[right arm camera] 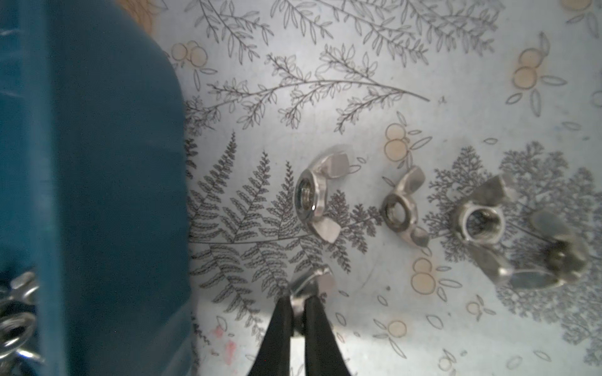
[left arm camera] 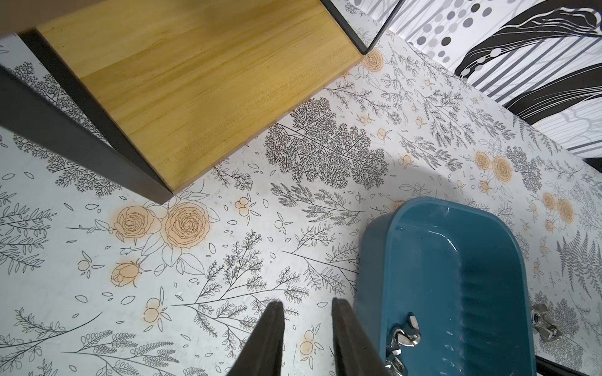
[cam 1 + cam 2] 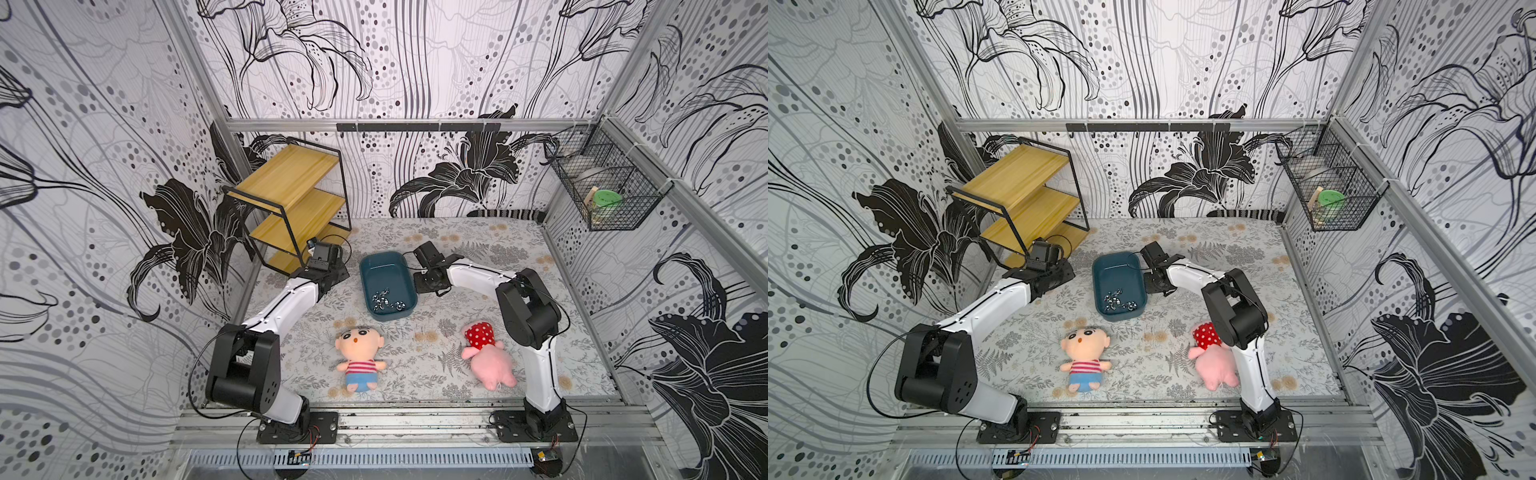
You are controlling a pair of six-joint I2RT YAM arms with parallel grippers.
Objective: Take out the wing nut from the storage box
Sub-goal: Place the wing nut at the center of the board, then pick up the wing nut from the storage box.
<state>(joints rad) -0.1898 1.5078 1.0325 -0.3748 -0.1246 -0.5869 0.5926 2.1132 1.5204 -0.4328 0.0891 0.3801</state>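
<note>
Teal plastic hides a good deal from where I stand. The storage box (image 3: 376,274) sits mid-table, and the heap of wing nuts (image 3: 384,301) at its six o'clock end is too tangled to count in both top views and is cut off at the frame edge in the right wrist view. At the box's three o'clock, outside its wall, the right gripper (image 1: 298,301) is pinched on one wing nut (image 1: 309,281) down at the flowered mat (image 1: 358,65). Whether the nut touches the mat I cannot tell; the fingers cover its lower half, and from above the wrist hides the pinch. Beyond it four loose wing nuts (image 1: 312,195) lie in a row on the mat, the farthest two blurred and close together. At the box's nine o'clock the left gripper (image 2: 308,302) hangs with jaws parted and nothing between them, only its tips in shot. Two plush dolls lie toward six o'clock, a striped-shirt boy (image 3: 359,353) and a pink one (image 3: 490,361). One wooden shelf (image 3: 291,187) stands at ten o'clock, and one wire basket (image 3: 606,183) hangs at two.
</note>
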